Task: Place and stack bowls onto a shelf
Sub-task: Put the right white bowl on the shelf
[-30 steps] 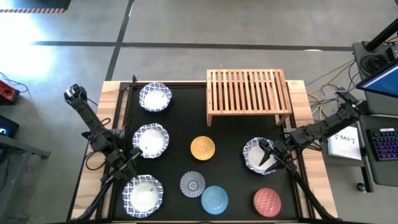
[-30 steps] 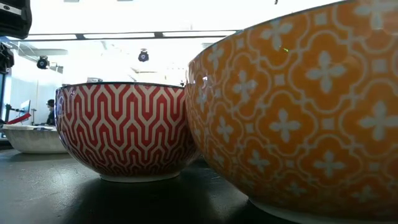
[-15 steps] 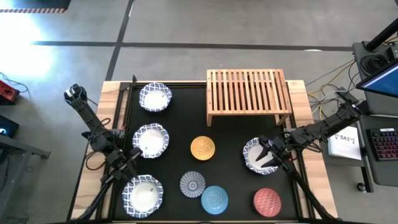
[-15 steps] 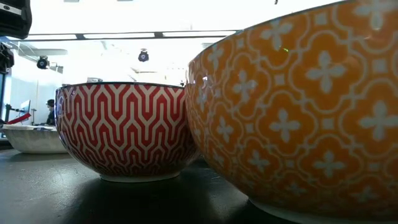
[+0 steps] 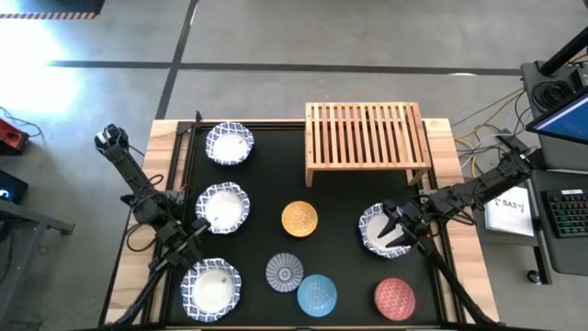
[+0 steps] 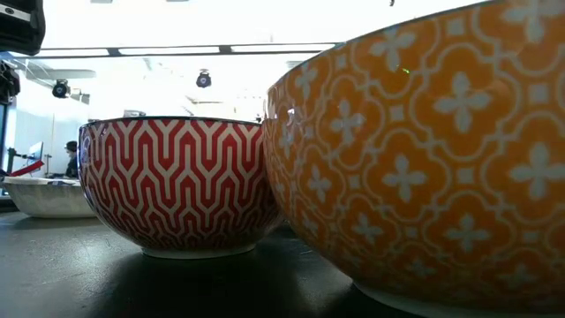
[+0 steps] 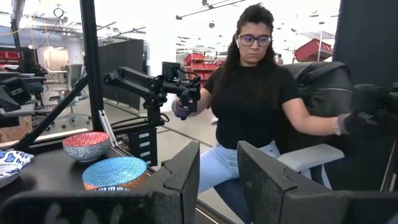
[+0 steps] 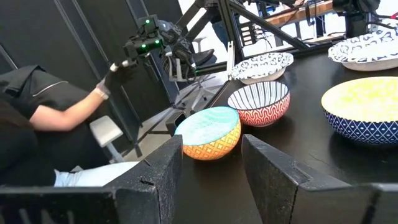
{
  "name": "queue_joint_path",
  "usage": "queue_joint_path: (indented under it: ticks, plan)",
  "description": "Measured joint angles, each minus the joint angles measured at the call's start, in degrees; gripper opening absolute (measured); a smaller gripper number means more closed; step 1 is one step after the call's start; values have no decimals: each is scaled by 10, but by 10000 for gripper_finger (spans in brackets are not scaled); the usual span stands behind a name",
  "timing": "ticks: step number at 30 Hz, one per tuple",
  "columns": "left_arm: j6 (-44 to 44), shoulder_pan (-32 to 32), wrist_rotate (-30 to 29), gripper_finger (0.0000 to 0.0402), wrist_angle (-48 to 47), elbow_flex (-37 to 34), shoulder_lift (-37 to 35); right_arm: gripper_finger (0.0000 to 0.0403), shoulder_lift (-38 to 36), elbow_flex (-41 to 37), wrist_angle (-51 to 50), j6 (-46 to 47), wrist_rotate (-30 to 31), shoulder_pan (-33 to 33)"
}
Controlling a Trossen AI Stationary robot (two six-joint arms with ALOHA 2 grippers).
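High view: slatted wooden shelf (image 5: 367, 136) sits bare.

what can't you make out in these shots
- Right gripper, high view: over the white bowl; whether it touches the rim is too small to tell.
- Shelf, low view: blocked by the orange bowl and red bowl.
- Left gripper, high view: fingers too small to read.
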Motion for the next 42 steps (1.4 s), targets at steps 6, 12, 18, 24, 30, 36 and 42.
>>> queue_joint_path:
  ticks: [6, 12, 18, 24, 30, 36, 42]
  plan:
    - [0, 0, 0, 91, 0, 0, 0, 155, 0, 0, 0, -1, 1, 0]
    - [0, 0, 0, 91, 0, 0, 0, 155, 0, 0, 1, -5, 66, 0]
    - [-12, 0, 3, 91, 1, 0, 0, 155, 0, 0, 0, -6, 109, 0]
    - [19, 0, -60, 91, 4, 0, 0, 155, 0, 0, 0, -5, 128, 0]
    - [83, 1, -264, 91, 11, 0, 0, 155, 0, 0, 1, 0, 215, 0]
    - [84, 1, -316, 91, 13, 0, 0, 155, 6, 15, -10, 15, 264, 0]
    - [84, 1, -316, 91, 17, 0, 0, 155, 29, 80, -49, 4, 269, 0]
